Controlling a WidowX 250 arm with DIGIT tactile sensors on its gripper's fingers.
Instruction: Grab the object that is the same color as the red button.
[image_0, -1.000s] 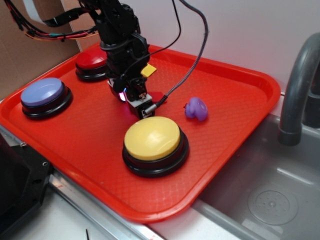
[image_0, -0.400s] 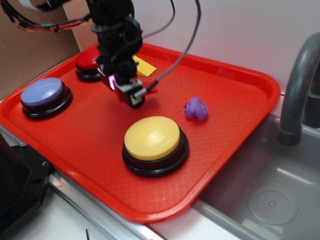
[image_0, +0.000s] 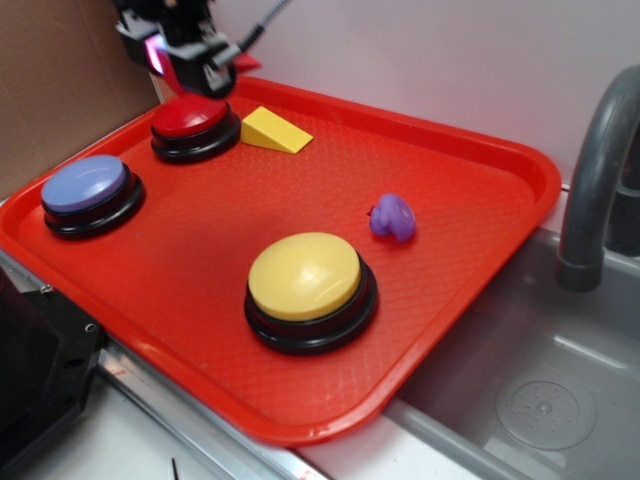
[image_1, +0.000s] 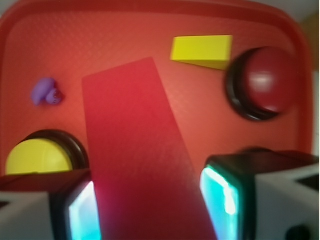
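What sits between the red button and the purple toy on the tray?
In the exterior view, only the yellow wedge lies there, close beside the red button; the tray is bare from it to the purple toy.

dark-red wedge (image_1: 142, 150), glossy red button (image_0: 190, 118)

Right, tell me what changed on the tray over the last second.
The claw rose from the tray's middle almost straight up, now high above it. It carried the dark-red wedge up with it, gripped between its fingers. That uncovered the yellow wedge. The blue button, yellow button, purple toy and red tray stayed put.
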